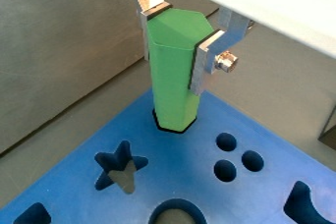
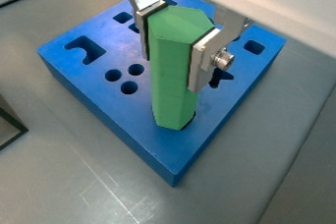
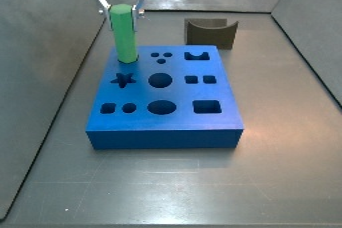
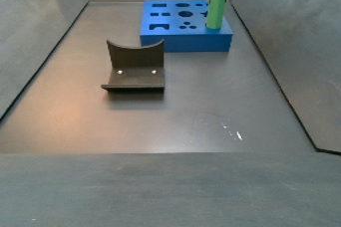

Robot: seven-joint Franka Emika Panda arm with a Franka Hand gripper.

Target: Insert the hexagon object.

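2 fingers of hand flank upright green peg

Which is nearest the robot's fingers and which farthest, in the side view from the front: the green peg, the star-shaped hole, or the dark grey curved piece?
1. Green peg: upright between the gripper's fingers, at the blue block's far-left corner.
2. Star-shaped hole: just in front of the peg's foot.
3. Dark grey curved piece: off the block, behind it.

Gripper jaws clamp upright hexagon object, base at blue block corner.
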